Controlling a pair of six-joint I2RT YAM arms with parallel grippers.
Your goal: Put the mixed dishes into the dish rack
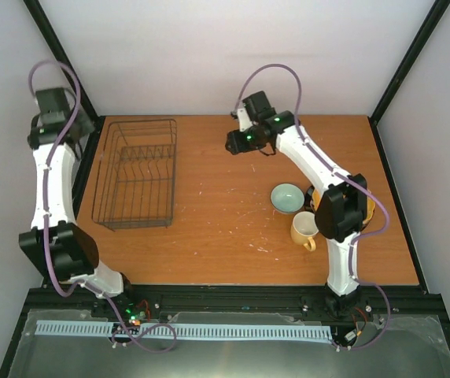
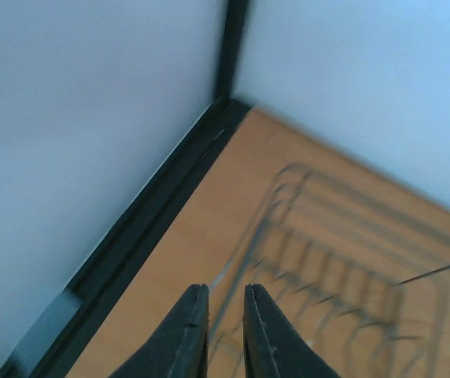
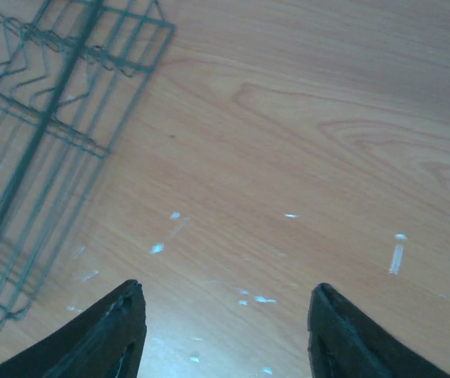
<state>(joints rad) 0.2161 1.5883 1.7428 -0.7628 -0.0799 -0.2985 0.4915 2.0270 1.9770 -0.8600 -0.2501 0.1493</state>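
Black jaws fill the bottom of both wrist views, and they tell different stories. On the left gripper [image 2: 225, 335] they stand nearly together, with just a thin slit between them and nothing in it. On the right gripper [image 3: 225, 331] they are spread wide over bare tabletop [image 1: 233, 236], also gripping nothing. That left arm is moving high at the far left corner, beside the dish rack [image 1: 134, 177], which looks like a way of keeping clear of the loading lane. And the rack is bare wire, not one dish in it, so by my read the job is at its very start. Everything to load sits on the right side near the front: the pale bowl [image 1: 287, 198], the yellow mug [image 1: 304, 229] upright just beside it, and an orange-yellow plate edge [image 1: 372, 206] peeking from under the right arm's elbow. Other plates I cannot make out. Wide jaws suit a reach for a rim.
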